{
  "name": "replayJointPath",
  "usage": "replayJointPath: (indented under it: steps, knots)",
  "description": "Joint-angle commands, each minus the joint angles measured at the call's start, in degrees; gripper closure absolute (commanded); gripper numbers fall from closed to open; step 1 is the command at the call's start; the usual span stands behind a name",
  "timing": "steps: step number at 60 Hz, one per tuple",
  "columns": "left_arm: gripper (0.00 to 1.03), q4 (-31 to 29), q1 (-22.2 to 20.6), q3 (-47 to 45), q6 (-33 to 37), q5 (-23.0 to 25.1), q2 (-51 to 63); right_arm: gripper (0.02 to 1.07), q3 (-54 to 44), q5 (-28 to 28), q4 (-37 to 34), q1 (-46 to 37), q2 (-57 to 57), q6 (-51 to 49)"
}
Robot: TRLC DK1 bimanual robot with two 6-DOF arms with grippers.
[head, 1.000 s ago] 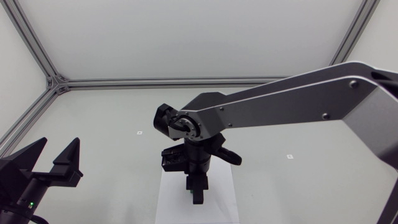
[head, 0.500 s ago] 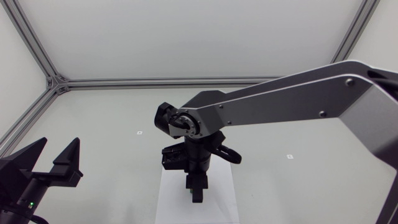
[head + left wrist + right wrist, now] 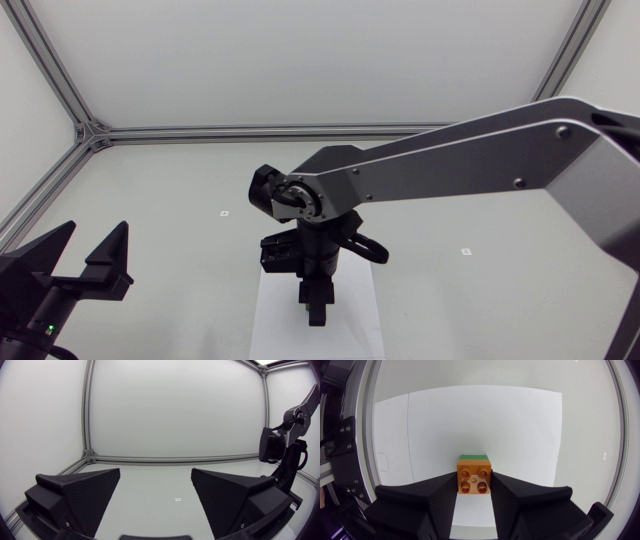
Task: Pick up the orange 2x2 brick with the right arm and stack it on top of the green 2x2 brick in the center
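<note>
The right pincer [image 3: 475, 491] clamps the orange brick [image 3: 474, 477] from both sides, directly over the green brick [image 3: 474, 456] at mid-desk [image 3: 180, 185]. The left pincer [image 3: 96, 232] gapes wide, holding nothing, at 8 o'clock near the edge.

Top brick [image 3: 474, 478] between right tool [image 3: 474, 481] fingers, on bottom brick [image 3: 474, 456], on sheet [image 3: 470, 420]

Head cam: high, looking down on table [image 3: 150, 190]. Left wrist: low, level across it; both catch right arm [image 3: 450, 160] [image 3: 272, 445]. Right wrist: close, straight down.
</note>
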Motion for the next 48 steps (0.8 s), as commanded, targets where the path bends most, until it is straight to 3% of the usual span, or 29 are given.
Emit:
replayJointPath:
  steps: [1,8,48]
  knots:
    - [0.04,-0.87,0.14,-2.35,0.73,0.23,-0.45,0.87,-3.09,-1.1,-1.8,0.08,1.82,0.96]
    - [0.04,-0.78,0.22,-2.35,0.73,0.23,-0.45,0.79,-3.09,-1.1,-1.63,0.08,1.64,1.05]
    - [0.04,-0.78,0.22,-2.35,0.73,0.23,-0.45,0.71,-4.06,1.09,0.57,0.26,-0.2,2.28]
